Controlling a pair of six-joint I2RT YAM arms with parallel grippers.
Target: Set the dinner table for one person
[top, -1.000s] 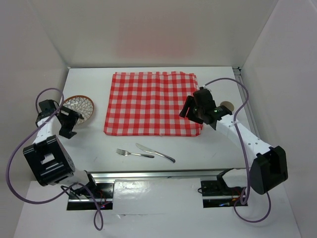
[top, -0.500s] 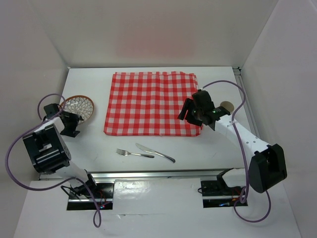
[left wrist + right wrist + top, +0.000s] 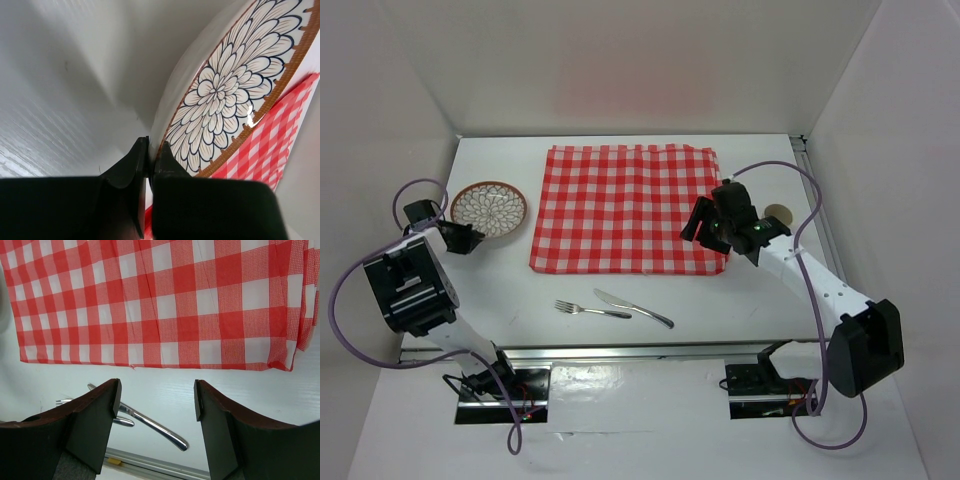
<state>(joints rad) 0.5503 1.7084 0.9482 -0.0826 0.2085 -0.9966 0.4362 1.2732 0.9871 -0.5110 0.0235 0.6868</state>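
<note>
A round plate (image 3: 488, 208) with a blue petal pattern and brown rim is at the left of the white dinner table (image 3: 500, 290). My left gripper (image 3: 461, 238) is shut on its near rim. In the left wrist view the plate (image 3: 235, 85) stands tilted, its edge pinched between my left gripper (image 3: 150, 159). A red-and-white checked cloth (image 3: 625, 208) lies flat in the middle. A fork (image 3: 578, 308) and a knife (image 3: 635, 308) lie in front of it. My right gripper (image 3: 705, 225) hovers open over the cloth's near right corner, holding nothing; its jaws (image 3: 157, 390) frame bare table and the knife (image 3: 150, 422).
A small tan disc (image 3: 780, 213) lies right of the cloth, partly behind my right arm. A silver rail (image 3: 640, 352) runs along the table's near edge. White walls close in the left, back and right sides.
My left gripper has shut on the plate's rim and the plate has shifted toward the back and tilted. The left arm has swung back. The right arm barely moved.
</note>
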